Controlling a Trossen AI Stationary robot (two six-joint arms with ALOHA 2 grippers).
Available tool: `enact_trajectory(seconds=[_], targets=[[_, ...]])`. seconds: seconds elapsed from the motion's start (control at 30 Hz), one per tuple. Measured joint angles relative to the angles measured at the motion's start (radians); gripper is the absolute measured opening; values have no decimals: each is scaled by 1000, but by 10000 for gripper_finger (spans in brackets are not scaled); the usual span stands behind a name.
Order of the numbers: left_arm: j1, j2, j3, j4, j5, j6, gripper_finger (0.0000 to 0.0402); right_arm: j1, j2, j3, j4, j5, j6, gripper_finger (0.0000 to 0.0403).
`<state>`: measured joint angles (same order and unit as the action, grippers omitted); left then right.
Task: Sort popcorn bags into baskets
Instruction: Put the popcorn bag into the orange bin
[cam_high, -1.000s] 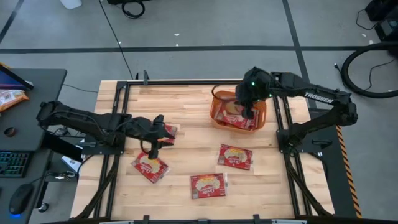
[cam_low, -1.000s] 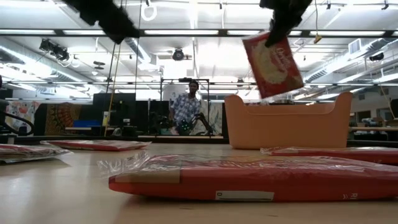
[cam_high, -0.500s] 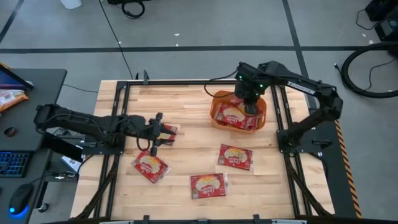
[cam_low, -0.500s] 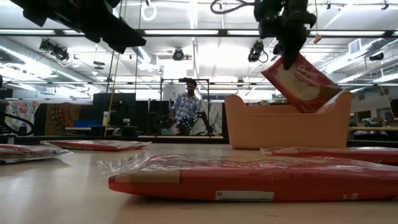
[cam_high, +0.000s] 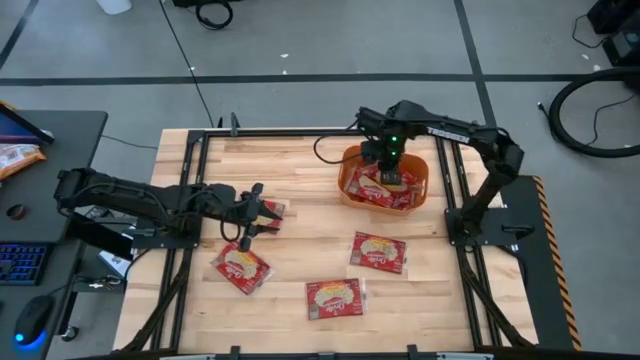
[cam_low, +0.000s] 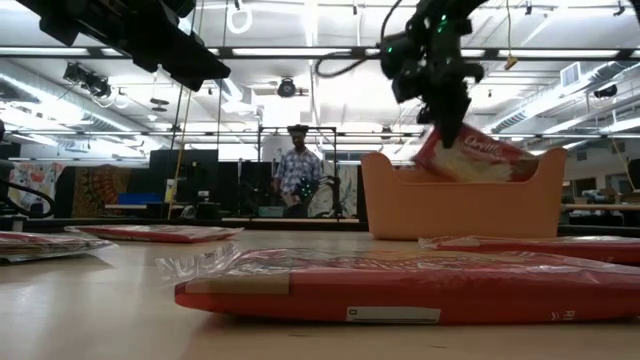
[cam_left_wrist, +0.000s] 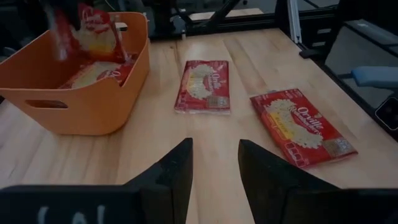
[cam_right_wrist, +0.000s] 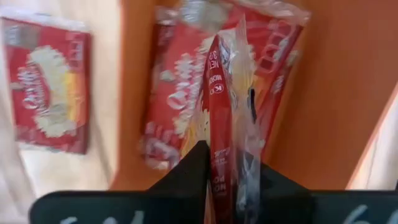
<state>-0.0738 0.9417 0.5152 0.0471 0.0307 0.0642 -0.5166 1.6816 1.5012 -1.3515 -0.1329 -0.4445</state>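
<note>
The orange basket (cam_high: 346, 176) stands at the table's far right with red popcorn bags lying in it. My right gripper (cam_high: 388, 172) hangs over it, shut on one more bag (cam_low: 472, 158). Three bags lie flat on the table: one near left (cam_high: 240, 268), one near the middle (cam_high: 335, 297), one right of centre (cam_high: 378, 252). My left gripper (cam_high: 260, 213) hovers open over the table's left part, pointing toward the right, with another bag (cam_high: 275, 209) partly hidden beneath it. Its wrist view shows the open gripper (cam_left_wrist: 214, 165) and the basket (cam_left_wrist: 93, 106) beyond. My right gripper pinches the bag between its two fingers by its upper edge (cam_right_wrist: 219, 163), coming from above and pointing down. The bag hangs tilted below the fingers, its lower part (cam_low: 480, 170) down behind the basket's wall. Whether it rests on the bags inside, I cannot tell.
Black metal frame rails run along the table's left and right edges (cam_high: 455, 200). A desk with a keyboard and mouse (cam_high: 30, 318) stands left of the table. A person (cam_low: 298, 178) stands in the room far behind. Bare wood lies between the loose bags and the basket.
My right gripper has come down over the basket and shifted slightly toward the table's left, lowering its bag from clear above the rim to partly inside; the bag has tipped flatter. My left gripper has barely moved, still pointing right.
</note>
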Motion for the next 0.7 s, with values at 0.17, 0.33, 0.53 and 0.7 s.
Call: enact_trajectory(seconds=[0.17,0.33,0.53,0.7], targets=[[0,0,0,-2,0,1,132,-23,52,0,49,3,-4,99],[0,1,0,-35,-9,53,132,-29,60,40,-4,111,35,146],[6,36,0,-45,-73,105,132,-22,21,134,-40,149,167,172],[5,80,0,-137,-79,79,132,34,-77,103,-4,142,311,170]])
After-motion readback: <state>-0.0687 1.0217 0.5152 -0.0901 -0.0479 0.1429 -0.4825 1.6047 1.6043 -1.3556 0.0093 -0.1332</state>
